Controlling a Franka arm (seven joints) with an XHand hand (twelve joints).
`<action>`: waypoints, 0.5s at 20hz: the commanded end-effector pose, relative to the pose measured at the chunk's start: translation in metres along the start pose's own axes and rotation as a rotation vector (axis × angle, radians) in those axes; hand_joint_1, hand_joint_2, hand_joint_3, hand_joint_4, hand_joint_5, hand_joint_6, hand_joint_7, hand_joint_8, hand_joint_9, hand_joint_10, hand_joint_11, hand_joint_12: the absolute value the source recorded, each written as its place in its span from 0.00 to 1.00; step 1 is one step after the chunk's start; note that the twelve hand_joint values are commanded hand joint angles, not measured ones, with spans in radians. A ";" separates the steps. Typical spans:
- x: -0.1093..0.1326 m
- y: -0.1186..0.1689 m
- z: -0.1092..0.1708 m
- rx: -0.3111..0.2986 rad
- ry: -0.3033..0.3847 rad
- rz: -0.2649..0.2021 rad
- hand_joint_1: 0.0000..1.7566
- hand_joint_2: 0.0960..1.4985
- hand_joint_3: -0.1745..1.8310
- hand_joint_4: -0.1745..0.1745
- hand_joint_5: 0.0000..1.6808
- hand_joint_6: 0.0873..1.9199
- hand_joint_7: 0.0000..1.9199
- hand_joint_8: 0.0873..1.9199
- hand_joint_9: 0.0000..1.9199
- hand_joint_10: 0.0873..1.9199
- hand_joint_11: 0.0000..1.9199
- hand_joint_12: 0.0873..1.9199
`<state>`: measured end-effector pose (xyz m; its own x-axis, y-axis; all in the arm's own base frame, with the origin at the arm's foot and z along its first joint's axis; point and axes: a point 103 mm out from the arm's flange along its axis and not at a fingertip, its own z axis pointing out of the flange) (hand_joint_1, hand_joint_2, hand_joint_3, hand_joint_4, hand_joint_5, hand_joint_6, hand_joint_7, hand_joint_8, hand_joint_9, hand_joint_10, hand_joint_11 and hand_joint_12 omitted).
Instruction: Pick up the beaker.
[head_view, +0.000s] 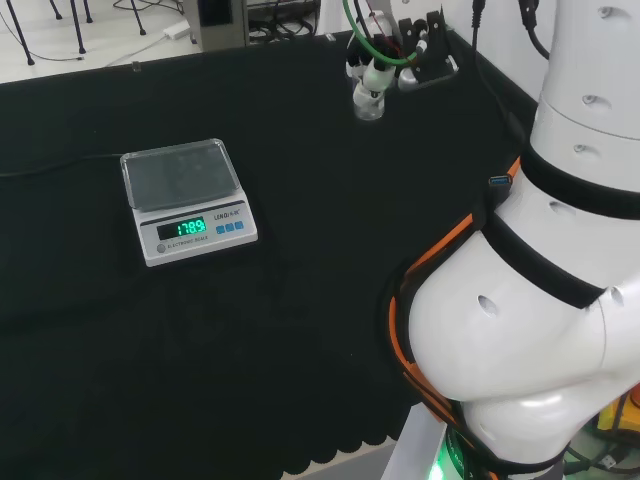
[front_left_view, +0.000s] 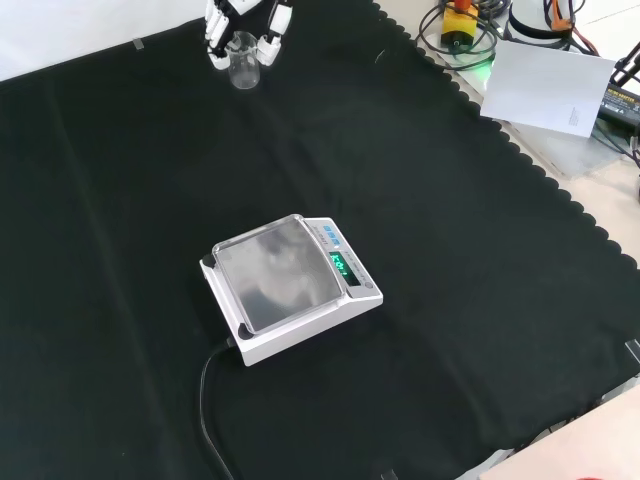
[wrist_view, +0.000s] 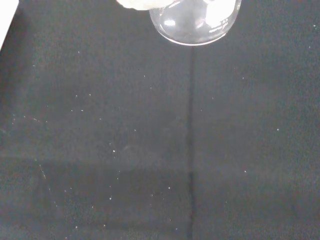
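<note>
A small clear glass beaker (front_left_view: 243, 68) is held in the air above the black cloth (front_left_view: 450, 280), near the top left of the front view. In the head view the same beaker (head_view: 368, 103) appears toward the upper middle, far from the camera and left of the arm's big white links (head_view: 540, 330). In the wrist view its rounded clear base (wrist_view: 195, 22) shows against the dark cloth, with a blurred white part of the hand beside it.

The black and white robot hand (front_left_view: 245, 22) comes down over the beaker from the top of the front view. Its white fingers (front_left_view: 271, 45) curl down on either side of the glass, closing around the upper part of it. In the head view the hand (head_view: 375, 70) wraps the beaker from above, with green and black cables running up behind it. The beaker's base is clear of the cloth.

Well apart from the beaker, near the middle of the cloth, stands a white electronic scale (front_left_view: 292, 286) with a square silver-grey weighing pan and a lit green display. A black cable (front_left_view: 208, 400) leads from the scale toward the front view's lower edge. The pan is bare.

Beyond the cloth's scalloped right edge in the front view lie a white sheet of paper (front_left_view: 545, 88) and some cables.
</note>
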<state>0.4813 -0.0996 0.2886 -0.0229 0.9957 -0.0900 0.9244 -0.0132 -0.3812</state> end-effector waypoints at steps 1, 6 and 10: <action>0.004 -0.006 -0.014 -0.015 0.003 -0.008 0.61 0.79 0.08 0.28 0.50 0.63 0.47 0.46 0.55 0.44 0.43 0.61; 0.005 -0.010 -0.018 -0.031 0.010 -0.015 0.61 0.79 0.08 0.28 0.50 0.63 0.47 0.46 0.55 0.44 0.43 0.61; 0.008 -0.010 -0.021 -0.027 0.021 -0.026 0.61 0.79 0.08 0.28 0.50 0.62 0.47 0.46 0.55 0.44 0.43 0.61</action>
<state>0.4795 -0.0919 0.3101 -0.0349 0.9968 -0.0723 0.9346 0.0069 -0.3556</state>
